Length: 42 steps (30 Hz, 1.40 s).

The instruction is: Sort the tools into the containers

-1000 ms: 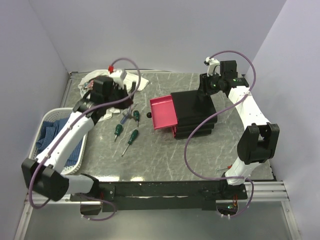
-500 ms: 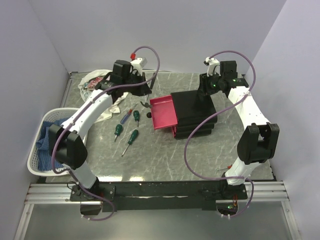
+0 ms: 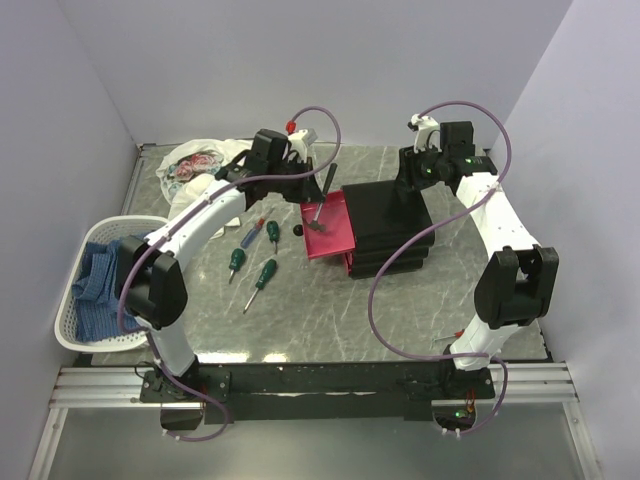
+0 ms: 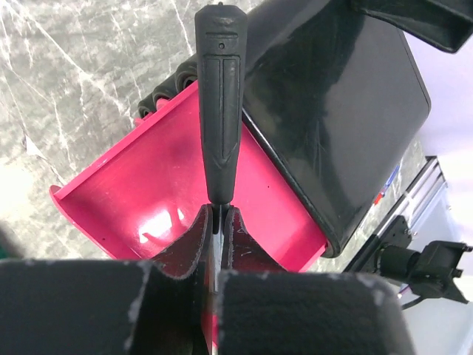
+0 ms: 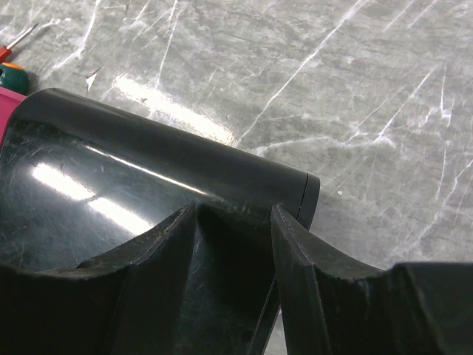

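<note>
1. Hammer hangs above the open pink drawer. The left gripper is pinched tight on its thin metal neck, and the black handle points toward the black drawer unit.
2. Right gripper rests on the unit's top with its jaws slightly apart, holding nothing.
3. Risk: let go from this height, the heavy head may bounce, or the long handle may catch the rim and tip out.
4. Risk: held by so slim a neck, the hammer could pivot and strike the unit's front.
5. Green-handled screwdrivers and the red-and-blue screwdriver lie unsorted on the table, left of the drawer.
</note>
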{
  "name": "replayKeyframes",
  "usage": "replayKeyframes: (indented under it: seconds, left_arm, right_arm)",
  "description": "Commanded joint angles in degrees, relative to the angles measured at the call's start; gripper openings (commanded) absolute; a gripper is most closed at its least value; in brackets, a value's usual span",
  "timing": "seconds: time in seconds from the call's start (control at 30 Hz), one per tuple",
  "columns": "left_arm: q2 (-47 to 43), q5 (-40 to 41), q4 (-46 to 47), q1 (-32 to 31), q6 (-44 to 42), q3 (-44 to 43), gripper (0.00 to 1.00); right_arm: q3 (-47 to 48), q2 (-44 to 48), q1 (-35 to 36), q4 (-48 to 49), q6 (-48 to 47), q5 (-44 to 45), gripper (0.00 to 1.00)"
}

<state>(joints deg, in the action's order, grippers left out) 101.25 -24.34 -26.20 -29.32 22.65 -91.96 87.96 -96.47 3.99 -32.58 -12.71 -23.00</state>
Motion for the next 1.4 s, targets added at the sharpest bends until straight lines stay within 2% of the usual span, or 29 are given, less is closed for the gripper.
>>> replayKeyframes:
  seconds: [0.0, 0.87, 1.1, 1.27, 1.3, 1.33, 1.37]
  left_arm:
    - [-0.1, -1.7, 2.6, -0.5, 2.5, -0.8, 0.01]
    - [0.5, 1.5, 1.6, -3.9, 1.2, 4.2, 0.01]
    - [1.0, 2.0, 0.7, -4.5, 3.5, 6.2, 0.05]
    - [1.7, 2.5, -0.3, -4.5, 5.1, 5.8, 0.16]
    - [2.0, 2.2, -0.5, -4.5, 5.0, 5.7, 0.31]
    - [2.1, 2.4, -0.6, -4.5, 5.1, 5.5, 0.38]
    - [2.3, 2.6, -0.6, -4.5, 5.0, 4.8, 0.41]
  right_arm:
    - [0.1, -1.5, -0.2, -4.5, 0.3, 0.7, 0.53]
    - [0.5, -2.4, -1.6, -4.3, 0.5, -1.0, 0.53]
    - [1.4, -2.8, -2.0, -4.7, 0.7, -1.4, 0.53]
    - [2.1, -3.5, -2.3, -4.8, 1.0, -2.0, 0.53]
    - [2.1, -3.6, -2.2, -4.8, 1.1, -2.0, 0.53]
    - [2.2, -3.6, -2.3, -4.9, 1.2, -2.1, 0.53]
    - [2.2, -3.6, -2.3, -4.9, 1.2, -2.1, 0.53]
